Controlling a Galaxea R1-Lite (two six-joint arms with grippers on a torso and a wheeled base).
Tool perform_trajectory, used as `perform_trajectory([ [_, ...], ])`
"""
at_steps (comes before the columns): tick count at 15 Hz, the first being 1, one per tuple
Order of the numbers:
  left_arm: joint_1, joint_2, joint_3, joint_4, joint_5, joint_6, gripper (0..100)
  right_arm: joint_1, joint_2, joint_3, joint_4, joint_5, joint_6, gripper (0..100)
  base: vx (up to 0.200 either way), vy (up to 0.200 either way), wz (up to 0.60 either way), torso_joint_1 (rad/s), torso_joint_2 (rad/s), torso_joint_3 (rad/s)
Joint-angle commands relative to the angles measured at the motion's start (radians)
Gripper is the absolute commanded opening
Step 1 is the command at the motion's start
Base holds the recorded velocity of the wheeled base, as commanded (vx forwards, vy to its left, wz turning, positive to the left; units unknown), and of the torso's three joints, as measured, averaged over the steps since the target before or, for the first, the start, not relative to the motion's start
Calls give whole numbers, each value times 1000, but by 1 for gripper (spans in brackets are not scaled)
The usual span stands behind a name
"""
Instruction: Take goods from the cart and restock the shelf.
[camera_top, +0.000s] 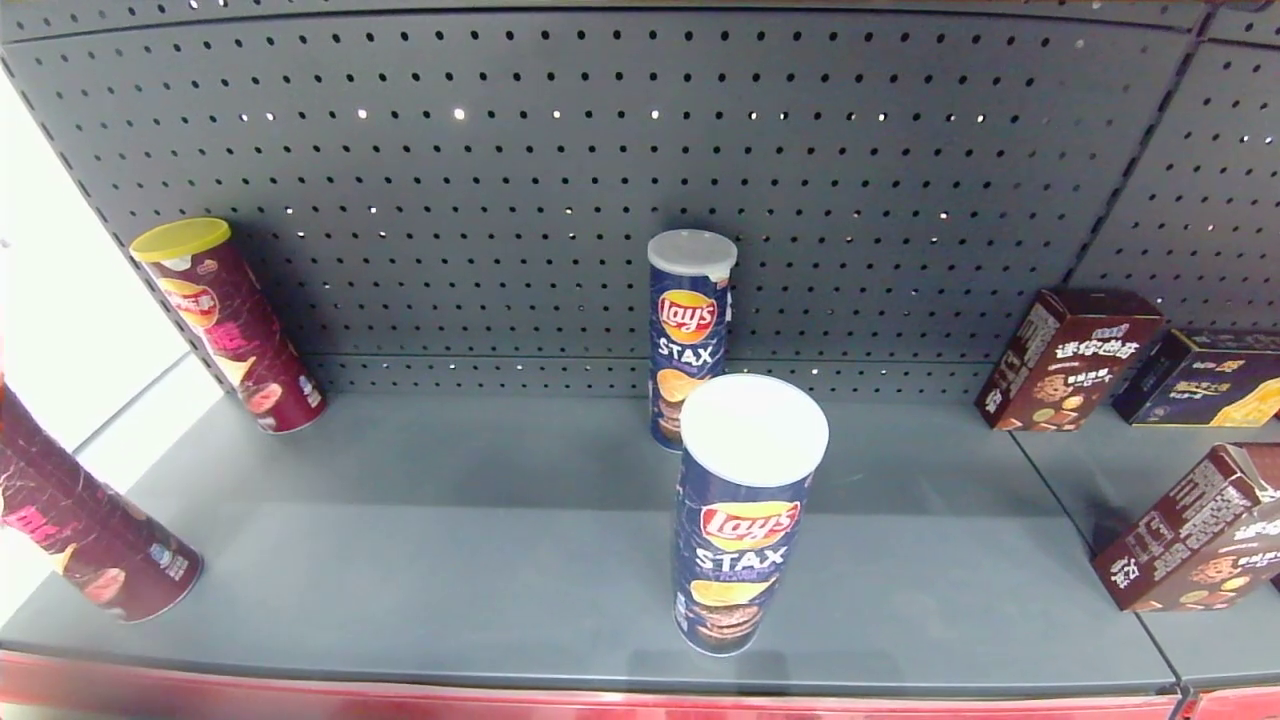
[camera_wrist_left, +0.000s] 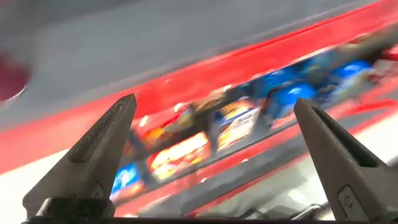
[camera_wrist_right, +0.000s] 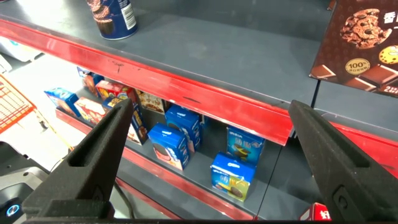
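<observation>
Currently both pincers are empty. The left pincer (camera_wrist_left: 214, 102) has its jaws wide apart and holds nothing. The right pincer (camera_wrist_right: 211, 104) is the same, spread wide in front of the red edge (camera_wrist_right: 186, 93) of the shelf (camera_top: 450, 560). I judge they stay off the shelf because the next goods must come from the cart; an orange wire grid (camera_wrist_right: 15, 102) near the right pincer is maybe this cart.

The front can (camera_top: 740, 520) stands upright at bottom centre, and the back can (camera_top: 690, 340) is right behind it, in one row with labels facing outward. Maroon cans (camera_top: 235, 330) are at the left and brown boxes (camera_top: 1070, 360) at the right. Both blue cans carry the same logo; the boxes show cookie pictures.
</observation>
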Motion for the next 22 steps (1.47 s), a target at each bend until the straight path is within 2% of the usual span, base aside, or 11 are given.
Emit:
perform_trajectory([
  [1,115,-95,-1,21,-1,-5,100,1,1,0,0,0,0,100,0,0,0,0,0,0],
  [3,185,-141,-1,22,1,-19,100,1,1,0,0,0,0,100,0,0,0,0,0,0],
  [7,196,-148,-1,24,1,-39,100,1,1,0,0,0,-2,100,0,0,0,0,0,0],
  [9,290,-178,-1,24,-1,-54,100,1,1,0,0,0,-2,100,0,0,0,0,0,0],
  [12,276,-253,-1,24,2,-83,100,1,1,0,0,0,0,100,0,0,0,0,0,0],
  [16,276,-253,-1,22,4,-131,100,1,1,0,0,0,0,100,0,0,0,0,0,0],
  [17,276,-253,-1,22,7,-128,100,1,1,0,0,0,0,100,0,0,0,0,0,0],
  [18,276,-253,0,24,42,-116,100,1,1,0,0,0,0,100,0,0,0,0,0,0],
  [20,276,-253,0,64,219,-89,100,1,1,0,0,0,0,100,0,0,0,0,0,0],
  [21,276,-253,-1,78,236,-91,100,1,1,0,0,0,0,100,0,0,0,0,0,0],
  [22,276,-253,-1,78,211,-89,100,1,1,0,0,0,0,100,0,0,0,0,0,0],
])
